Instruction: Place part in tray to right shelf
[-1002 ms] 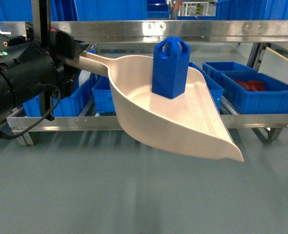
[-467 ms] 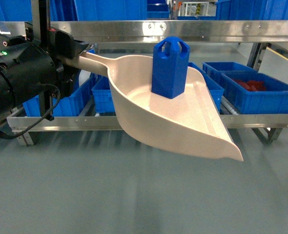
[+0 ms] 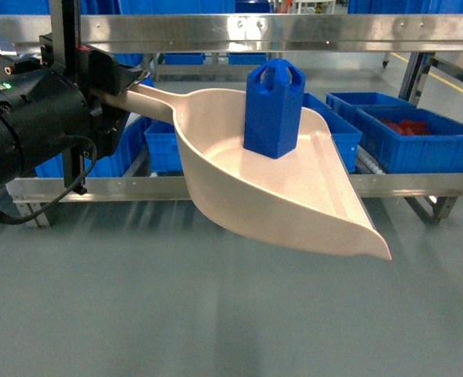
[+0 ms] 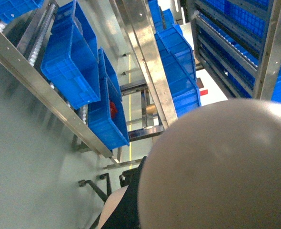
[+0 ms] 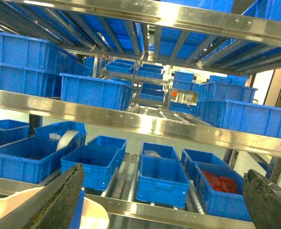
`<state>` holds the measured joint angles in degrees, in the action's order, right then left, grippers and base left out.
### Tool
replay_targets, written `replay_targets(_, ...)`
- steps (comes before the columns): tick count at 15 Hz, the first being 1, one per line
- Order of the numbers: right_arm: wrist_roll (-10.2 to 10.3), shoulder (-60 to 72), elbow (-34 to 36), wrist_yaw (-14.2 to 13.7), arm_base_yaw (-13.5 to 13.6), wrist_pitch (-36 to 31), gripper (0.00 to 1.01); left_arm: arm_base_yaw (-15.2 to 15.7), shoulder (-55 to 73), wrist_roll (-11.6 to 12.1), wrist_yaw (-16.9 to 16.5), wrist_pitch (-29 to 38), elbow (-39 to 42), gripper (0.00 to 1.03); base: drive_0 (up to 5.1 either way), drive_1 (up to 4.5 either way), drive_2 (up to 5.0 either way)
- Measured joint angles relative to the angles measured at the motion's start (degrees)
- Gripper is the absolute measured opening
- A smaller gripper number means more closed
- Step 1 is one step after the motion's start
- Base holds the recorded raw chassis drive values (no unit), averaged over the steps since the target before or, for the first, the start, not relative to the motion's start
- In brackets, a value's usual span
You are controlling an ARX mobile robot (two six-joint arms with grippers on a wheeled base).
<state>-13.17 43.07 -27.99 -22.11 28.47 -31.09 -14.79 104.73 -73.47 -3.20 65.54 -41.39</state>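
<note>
The left gripper (image 3: 110, 90) clamps the handle of the beige tray (image 3: 294, 206). The blue part (image 3: 274, 108) stands upright and loose in the scoop. Any jolt could topple it off the open lip. The right gripper (image 5: 164, 200) hangs spread, empty, facing the right shelf (image 5: 145, 121).

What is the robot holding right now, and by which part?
The left hand holds the beige tray by the end of its long handle; the blue part stands upright inside it. The right hand is open and holds nothing.
</note>
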Motion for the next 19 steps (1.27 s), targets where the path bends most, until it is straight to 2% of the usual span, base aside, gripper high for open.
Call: replay_targets(19, 0.00, 0.00, 0.00, 0.00, 0.00, 0.09, 0.98, 0.00, 0.00, 0.02, 0.00, -0.13, 0.04, 0.14, 0.0, 0.00, 0.0)
